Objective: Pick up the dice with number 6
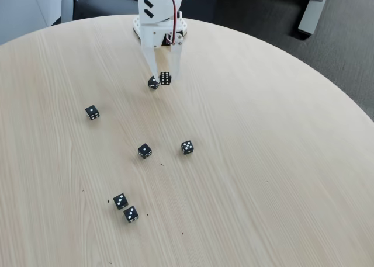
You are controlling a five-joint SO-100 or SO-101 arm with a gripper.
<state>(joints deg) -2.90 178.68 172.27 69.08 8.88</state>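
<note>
The dice with number 6 (165, 78) is a small black cube with white pips in two rows of three, lying at the far side of the round wooden table (263, 162). My white gripper (164, 76) reaches down over it, open, with one finger on each side. The right finger (174, 65) is close against the die, while the left finger (151, 62) stands a little apart from it. A second black die (153, 83) sits tilted right at the right fingertip.
Several other black dice lie nearer the camera: one at the left (92, 112), a one-pip die (144, 151), a five-pip die (187, 147), and a pair at the front (120, 201) (131, 214). The table's edge curves away at the right.
</note>
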